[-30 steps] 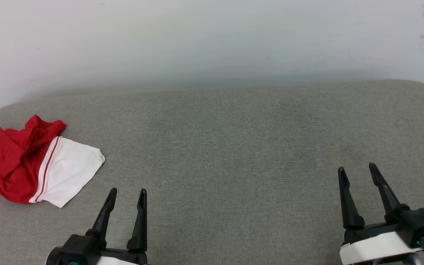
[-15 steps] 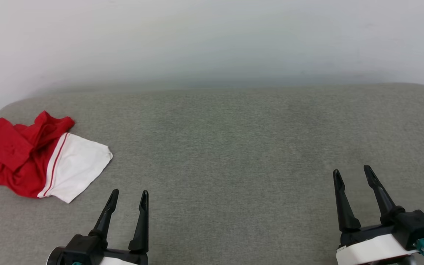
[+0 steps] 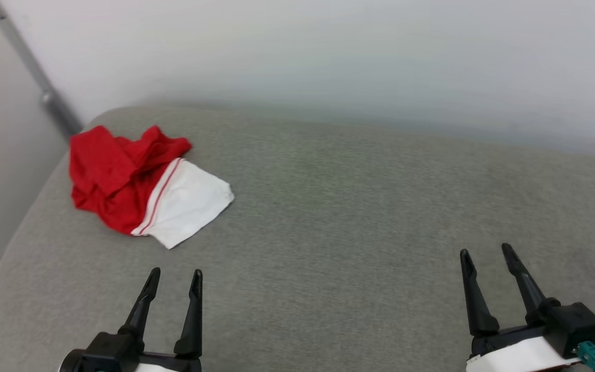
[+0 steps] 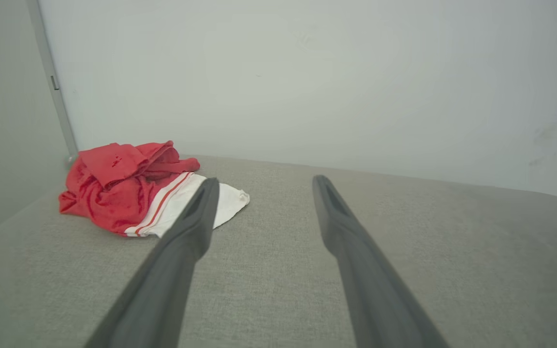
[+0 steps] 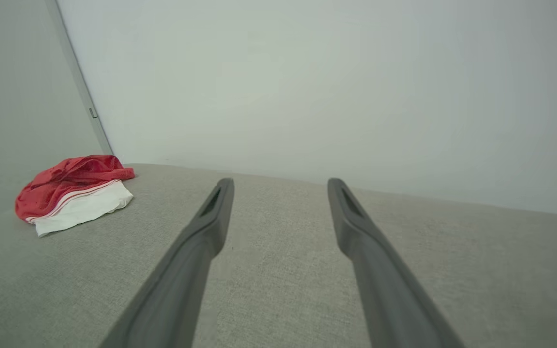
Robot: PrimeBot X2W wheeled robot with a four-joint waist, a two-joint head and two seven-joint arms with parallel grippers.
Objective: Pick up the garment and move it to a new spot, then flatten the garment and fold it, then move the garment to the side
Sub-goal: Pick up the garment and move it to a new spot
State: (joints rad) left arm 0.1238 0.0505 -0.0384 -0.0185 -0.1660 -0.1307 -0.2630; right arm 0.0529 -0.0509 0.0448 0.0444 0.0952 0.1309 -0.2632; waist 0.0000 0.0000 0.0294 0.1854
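The garment (image 3: 142, 181) is seen crumpled in a heap at the upper left of the head view, near the far left corner of the grey padded bench (image 3: 354, 206). Red cloth is bunched toward the corner. One white sleeve, edged with red-and-white stripes, is spread flat on the side nearer the middle of the frame.

The left hand (image 3: 176, 271) is found at the lower left, fingers pointing up the frame and parted by a clear gap. Nothing is held between them and the garment is not touched: bare bench is seen between the fingertips and the white sleeve.

From the left wrist view, the left hand (image 4: 265, 180) is shown wide open above the fabric surface. The tip of one of its fingers (image 4: 186, 232) is lined up in front of the sleeve, and the garment (image 4: 124, 188) is placed left of centre.

The right hand (image 3: 485, 249) is seen at the lower right, well apart from the garment, also spread and empty. In the right wrist view, the right hand (image 5: 281, 180) is open over bare bench, with the garment (image 5: 73, 193) small at the far left edge. A pale wall (image 3: 328, 51) is seen behind.
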